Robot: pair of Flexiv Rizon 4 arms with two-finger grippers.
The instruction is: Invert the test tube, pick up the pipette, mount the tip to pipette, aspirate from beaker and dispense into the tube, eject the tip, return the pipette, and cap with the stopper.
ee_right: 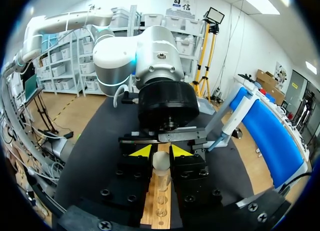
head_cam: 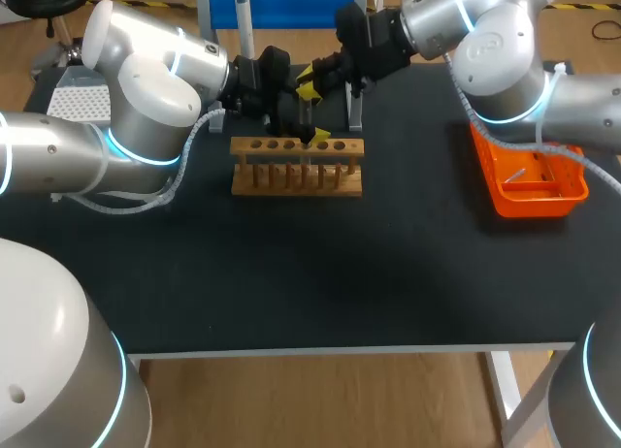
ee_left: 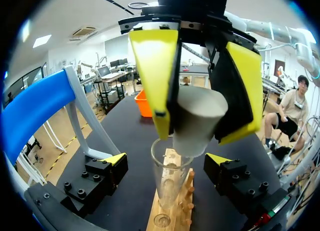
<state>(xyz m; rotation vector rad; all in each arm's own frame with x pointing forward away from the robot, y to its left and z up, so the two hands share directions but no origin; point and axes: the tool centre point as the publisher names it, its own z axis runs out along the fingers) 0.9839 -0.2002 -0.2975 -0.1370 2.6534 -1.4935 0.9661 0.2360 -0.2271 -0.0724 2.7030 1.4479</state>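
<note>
- The dark counter (head_cam: pixel 291 273) is carrying everything, with the wooden rack (head_cam: pixel 296 176) sitting toward its far side as the working spot.
- The left arm (head_cam: pixel 146 109) is coming in from the left of the rack. The right arm (head_cam: pixel 495 50) is reaching in from behind and to the right of it, so both are meeting over the rack's middle holes.
- The blue stand (head_cam: pixel 291 4) is standing behind the rack, probably where the pipette is parked.
- The orange tray (head_cam: pixel 505 201) is lying well to the right of the rack, out of the way of both arms. It is likely serving for discarded tips.
- The left tool (ee_left: pixel 168 159) is hanging just above the rack, released. Its fingers are standing wide on either side of the tube without touching it, seemingly ready to steady it.
- The right tool (ee_right: pixel 160 151) is hovering over the rack and pointing slantwise, its fingers clenched on the stopper from two sides.
- The test tube (ee_left: pixel 167 191) is standing upright in the rack, mouth up, so it can take the stopper from above.
- The white stopper (ee_left: pixel 200 116) is being held narrow end down, right at the tube's rim above the rack. I cannot tell whether it is touching yet. The capping step appears to be in hand, calling for a straight downward press.
</note>
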